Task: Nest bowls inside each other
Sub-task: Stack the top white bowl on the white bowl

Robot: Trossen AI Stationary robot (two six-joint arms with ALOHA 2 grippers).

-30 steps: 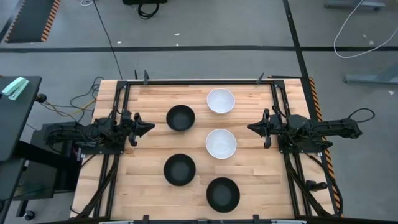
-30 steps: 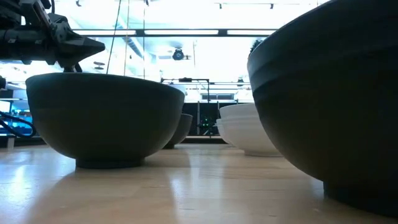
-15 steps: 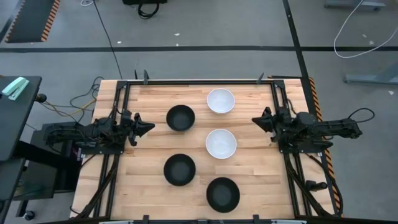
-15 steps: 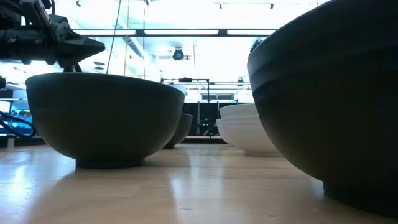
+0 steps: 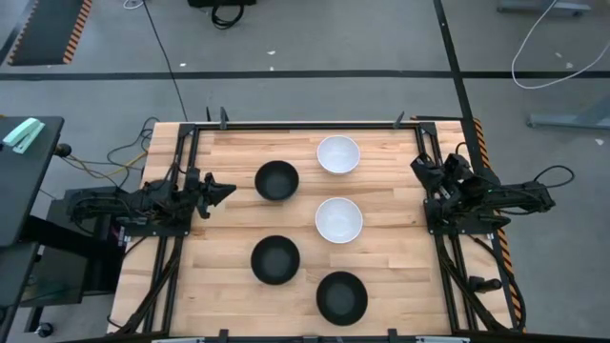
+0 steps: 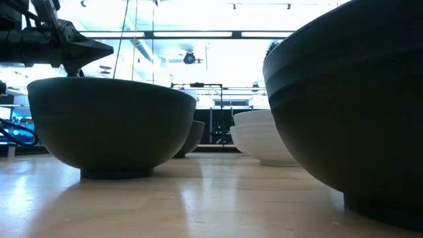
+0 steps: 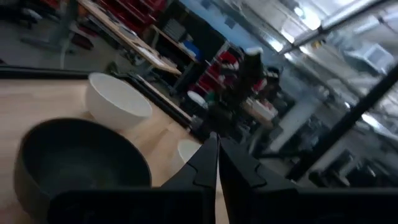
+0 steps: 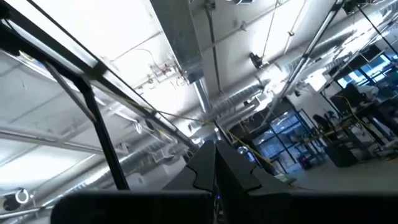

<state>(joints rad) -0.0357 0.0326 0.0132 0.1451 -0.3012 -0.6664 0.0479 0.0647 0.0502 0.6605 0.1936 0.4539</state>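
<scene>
Five bowls rest upright on their bases on the wooden table. A black bowl sits left of centre, with a white bowl beyond it toward the far edge. A second white bowl is at mid table. Two more black bowls stand near the near edge. My left gripper is shut, hovering just left of the far black bowl. My right gripper is shut at the table's right side, tipped upward; its wrist view sees mostly the ceiling.
Metal rails run along the table's left and right sides under the arms. Bare wood lies between the bowls and the right rail. In the low view the two near black bowls fill the foreground.
My right gripper has drawn back toward the table's right edge, swung toward the far edge and tipped upward. No bowl has moved.
</scene>
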